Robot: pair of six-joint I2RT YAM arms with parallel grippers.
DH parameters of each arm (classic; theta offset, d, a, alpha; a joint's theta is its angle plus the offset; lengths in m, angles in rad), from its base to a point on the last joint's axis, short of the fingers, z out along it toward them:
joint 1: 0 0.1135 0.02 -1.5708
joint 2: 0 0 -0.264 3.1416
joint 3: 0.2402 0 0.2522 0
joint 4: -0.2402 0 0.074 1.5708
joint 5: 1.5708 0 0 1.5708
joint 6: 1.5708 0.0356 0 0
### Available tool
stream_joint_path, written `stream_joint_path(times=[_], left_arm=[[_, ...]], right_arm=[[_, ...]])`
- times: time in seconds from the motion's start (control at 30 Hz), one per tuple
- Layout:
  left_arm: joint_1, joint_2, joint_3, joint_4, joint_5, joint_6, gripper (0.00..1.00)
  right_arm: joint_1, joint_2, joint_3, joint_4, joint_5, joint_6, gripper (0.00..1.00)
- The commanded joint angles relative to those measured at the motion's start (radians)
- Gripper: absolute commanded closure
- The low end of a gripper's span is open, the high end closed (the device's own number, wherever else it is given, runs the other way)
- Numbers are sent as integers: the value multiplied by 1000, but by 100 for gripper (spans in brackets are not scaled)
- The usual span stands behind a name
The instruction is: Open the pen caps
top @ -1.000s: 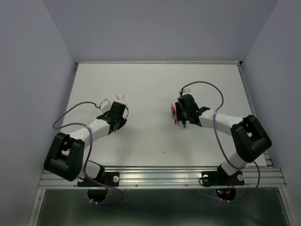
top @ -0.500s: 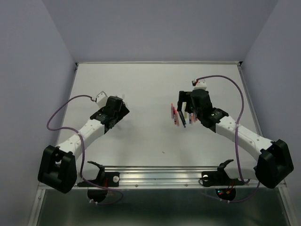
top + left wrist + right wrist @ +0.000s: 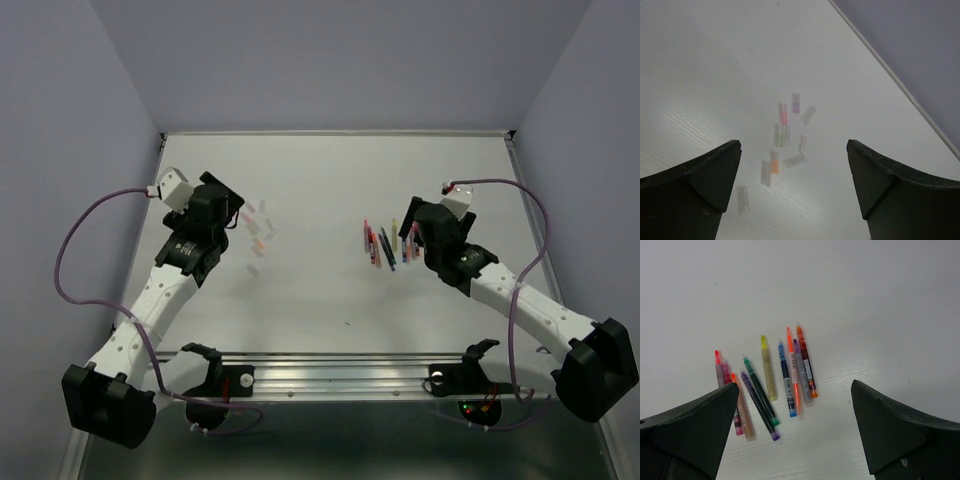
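Shows the left gripper (image 3: 793, 144) spread wide and empty above the table (image 3: 320, 180), with the pen caps (image 3: 784, 136) loose in a small scatter straight ahead, between and just beyond the fingertips. Shows the right gripper (image 3: 794, 385) likewise wide apart and empty, with the pens (image 3: 768, 367) in a tight row straight ahead, tips bare, several touching side by side. Suggests, judging by the bare tips, little or no uncapping left to do. Risks, on any descent at this spread, sweeping caps or pens aside rather than pinching one. Risks taking two pens in one pinch, given the close packing, or rolling the neighbours away. Risks a missed grasp on the left, given clear, pale caps against a white surface. Cannot confirm, from the overhead view, any capped pen.
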Motion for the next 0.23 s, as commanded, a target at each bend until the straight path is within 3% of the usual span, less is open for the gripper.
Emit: stream_joint_path(times=[0.0, 0.2], left_arm=[[11, -12, 4, 11, -54, 17, 1], [17, 8, -23, 44, -102, 25, 1]], right_arm=[[-3, -41, -17, 11, 111, 58, 0], [-3, -22, -14, 16, 168, 69, 0]])
